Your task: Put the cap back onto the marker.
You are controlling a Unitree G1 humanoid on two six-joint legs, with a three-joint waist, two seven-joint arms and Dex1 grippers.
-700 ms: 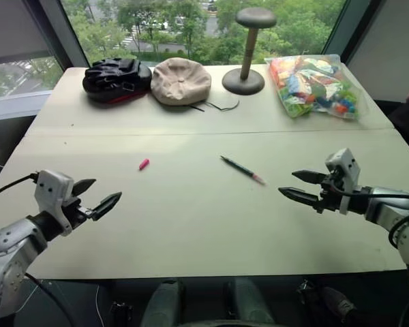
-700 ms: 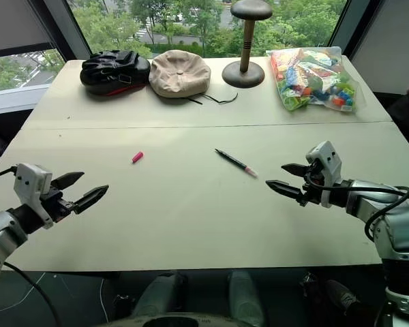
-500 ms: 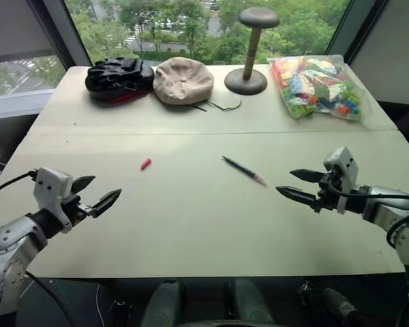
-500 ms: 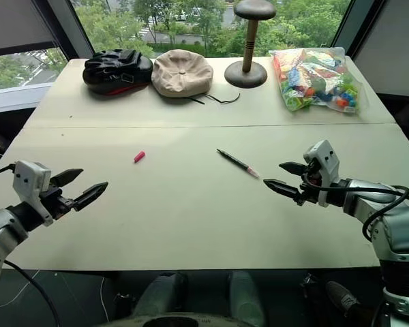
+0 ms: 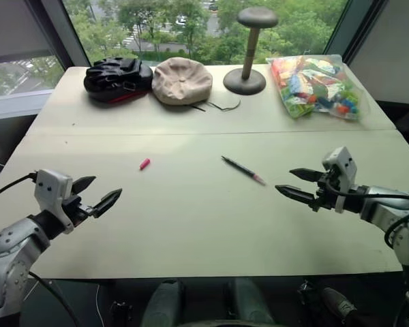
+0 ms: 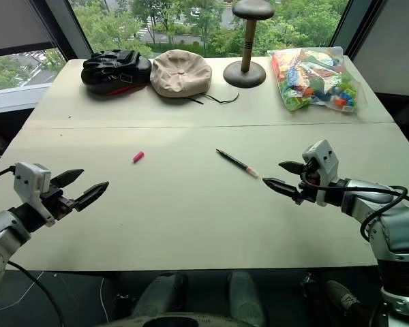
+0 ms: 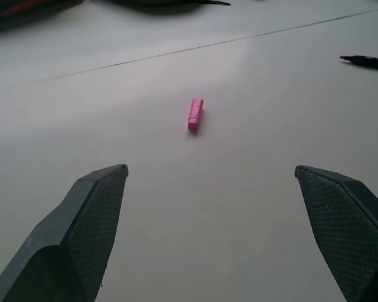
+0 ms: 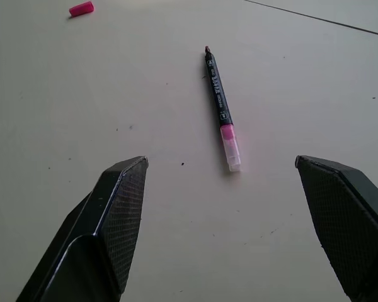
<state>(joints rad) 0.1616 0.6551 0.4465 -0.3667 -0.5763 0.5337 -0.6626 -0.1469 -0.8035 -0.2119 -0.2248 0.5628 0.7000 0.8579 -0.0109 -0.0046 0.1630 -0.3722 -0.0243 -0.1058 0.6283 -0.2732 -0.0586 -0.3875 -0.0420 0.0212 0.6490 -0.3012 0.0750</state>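
The small pink cap (image 5: pixel 144 163) lies alone on the pale table, left of centre; it also shows as the cap (image 7: pixel 194 114) between my left fingers' line of sight. The slim dark marker (image 5: pixel 243 169) with a pinkish end lies uncapped near the table's middle, seen close as the marker (image 8: pixel 221 108). My left gripper (image 5: pixel 95 193) hovers open near the front left edge, short of the cap. My right gripper (image 5: pixel 294 184) hovers open at the right, pointing toward the marker's pink end, a short gap away. Neither holds anything.
Along the far edge sit a black hat (image 5: pixel 117 78), a beige cap-style hat (image 5: pixel 182 80) with a thin dark cord (image 5: pixel 221 107), a wooden stand (image 5: pixel 245 75) and a clear bag of colourful pieces (image 5: pixel 314 85). A seam crosses the table (image 5: pixel 191 218).
The right gripper has edged slightly left toward the marker. The left gripper, cap and marker stay where they were.
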